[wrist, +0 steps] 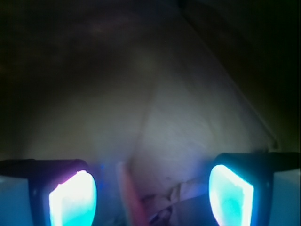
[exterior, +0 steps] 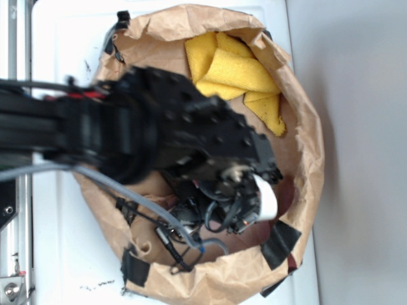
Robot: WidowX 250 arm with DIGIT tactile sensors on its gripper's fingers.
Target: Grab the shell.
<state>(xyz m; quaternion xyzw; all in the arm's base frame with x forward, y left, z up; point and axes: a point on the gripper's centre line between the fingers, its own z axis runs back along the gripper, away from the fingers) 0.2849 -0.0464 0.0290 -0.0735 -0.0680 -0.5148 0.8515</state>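
From the exterior view I see a round nest of crumpled brown paper (exterior: 305, 121) sitting on a white surface (exterior: 63, 57), its rim patched with strips of black tape (exterior: 280, 244). I'll use this paper nest as my reference. A yellow cloth (exterior: 238, 73) lies bunched inside it, against the upper part of the rim. The black arm (exterior: 127, 127) reaches in from the left edge of the picture and covers most of the nest's middle. Grey and black cables (exterior: 108, 184) trail along the arm's lower side, toward the lower rim. The gripper (exterior: 254, 203) hangs down into the lower right part of the nest; a white piece shows at its tip, but from here the arm hides the fingers, so this view does not tell me how they stand. I cannot find the shell in this view: if it lies in the nest, the arm is in front of it.

In the wrist view the picture is dark and soft. The two fingers (wrist: 73, 200) glow blue-white at the lower corners, well apart, with nothing held between them, so the gripper (wrist: 150, 197) is spread wide. Between and beyond them I see pale creased paper (wrist: 188, 122), the nest's floor rising into a wall. Low in the gap, just beside the left finger, lies a blurred pinkish streak (wrist: 129, 197) with some pale ridged shape beside it; it is too smeared for me to say whether this is the shell.
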